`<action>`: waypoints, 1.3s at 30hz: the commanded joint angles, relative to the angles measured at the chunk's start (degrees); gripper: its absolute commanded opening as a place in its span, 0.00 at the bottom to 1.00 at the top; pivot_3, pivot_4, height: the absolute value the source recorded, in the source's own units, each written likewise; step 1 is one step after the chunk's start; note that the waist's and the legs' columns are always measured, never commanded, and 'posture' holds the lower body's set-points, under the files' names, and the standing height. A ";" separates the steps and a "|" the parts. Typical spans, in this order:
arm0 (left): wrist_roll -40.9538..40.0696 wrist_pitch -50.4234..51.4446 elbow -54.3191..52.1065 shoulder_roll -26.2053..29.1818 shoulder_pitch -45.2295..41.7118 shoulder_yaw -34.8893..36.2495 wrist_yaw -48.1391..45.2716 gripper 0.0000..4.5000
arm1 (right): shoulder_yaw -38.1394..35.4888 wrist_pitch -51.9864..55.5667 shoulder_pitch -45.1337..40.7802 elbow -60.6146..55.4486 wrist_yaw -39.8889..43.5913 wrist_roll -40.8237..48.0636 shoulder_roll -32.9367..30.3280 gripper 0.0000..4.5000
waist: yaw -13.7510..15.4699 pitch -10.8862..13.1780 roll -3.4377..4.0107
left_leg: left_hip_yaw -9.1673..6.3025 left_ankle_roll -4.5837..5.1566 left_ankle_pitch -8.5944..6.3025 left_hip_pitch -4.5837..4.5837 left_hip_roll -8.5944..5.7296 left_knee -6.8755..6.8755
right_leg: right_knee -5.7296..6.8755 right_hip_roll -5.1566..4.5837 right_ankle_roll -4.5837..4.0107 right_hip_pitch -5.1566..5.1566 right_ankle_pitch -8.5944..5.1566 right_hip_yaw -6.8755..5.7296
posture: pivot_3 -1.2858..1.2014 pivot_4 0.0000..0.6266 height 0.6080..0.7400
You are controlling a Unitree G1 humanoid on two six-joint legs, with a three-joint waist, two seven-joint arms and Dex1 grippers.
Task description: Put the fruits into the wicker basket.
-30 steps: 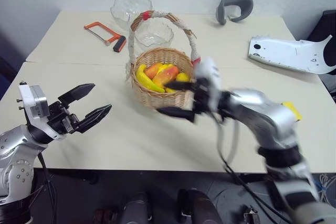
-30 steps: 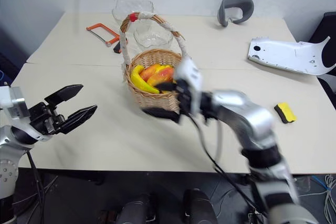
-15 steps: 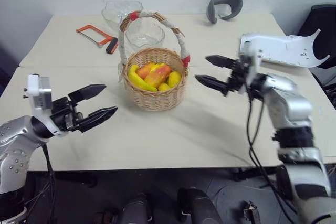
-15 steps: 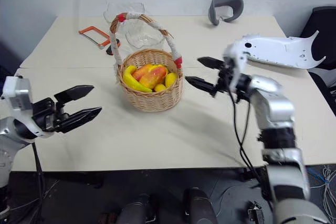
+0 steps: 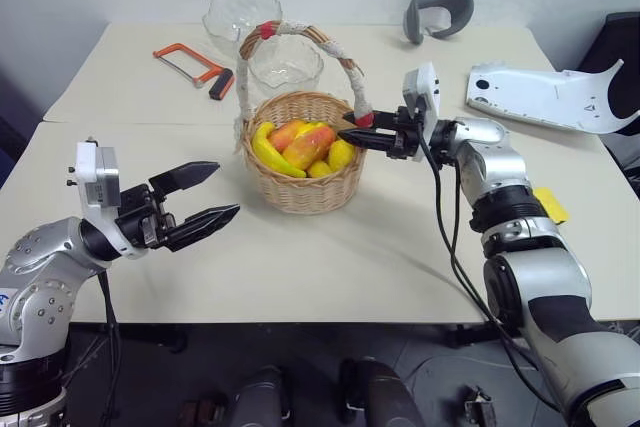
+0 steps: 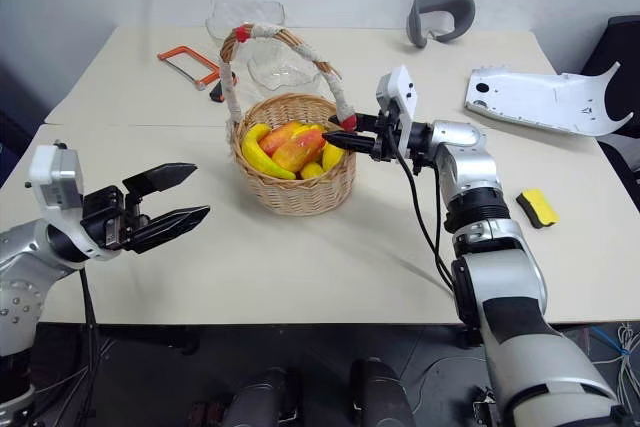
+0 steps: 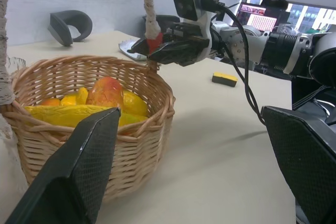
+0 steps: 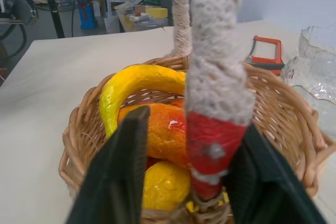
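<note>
1. The table (image 5: pixel 400 247) carries everything; the basket (image 5: pixel 305 182) stands near its middle, a little toward the far edge, clear of the near edge.
2. The basket's handle (image 5: pixel 300 37) arches up over it, and its right-hand foot, bound in red, meets the rim on the side facing the right arm.
3. The right gripper (image 5: pixel 358 134) points level toward the robot's left, its two fingers closing on that red-bound handle foot, one finger on each side of it in the right wrist view. My judgement: any lift turns on this grip, low at the rim and off to one side, so the basket would likely tilt.
4. The left gripper (image 5: pixel 205 197) hangs over the near left part of the table, jaws spread wide and holding nothing, well apart from the basket, which lies ahead of it and to its right. The right arm is clearly the nearer one.
5. Inside the basket lie the banana (image 5: pixel 275 152), long axis running along the left wall, and the mango (image 5: pixel 310 145) beside it in the middle, with smaller yellow pieces. Both fruits look already placed.
6. A sponge (image 6: pixel 540 209) sits near the right edge.
</note>
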 commanded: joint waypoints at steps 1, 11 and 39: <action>0.99 -1.51 -0.82 -0.42 -1.90 -2.04 -1.20 1.00 | -2.97 3.31 7.05 -15.16 -0.95 3.72 -2.65 0.12 | 0.24 0.00 0.00 | -0.04 0.00 0.00 -0.01 0.00 -0.02 | -0.01 0.00 0.00 0.01 0.00 0.00 | 0.52 0.24 1.00; 4.91 -2.96 7.09 -3.81 -10.94 -11.02 -7.04 1.00 | -21.85 23.09 35.35 -63.93 -27.43 15.79 -8.99 0.03 | 0.40 0.06 0.10 | -0.10 -0.05 -0.03 -0.08 -0.03 -0.05 | -0.08 0.01 0.02 0.01 0.00 -0.02 | 0.52 0.24 1.00; 25.54 -24.08 24.88 4.40 -8.82 -12.72 -19.26 1.00 | -37.51 14.56 66.61 -63.33 -20.09 14.49 -23.69 0.99 | 0.75 0.06 0.10 | 0.04 0.31 -0.19 0.12 0.00 -0.14 | -0.25 0.08 0.12 0.14 -0.05 0.08 | 0.52 0.24 1.00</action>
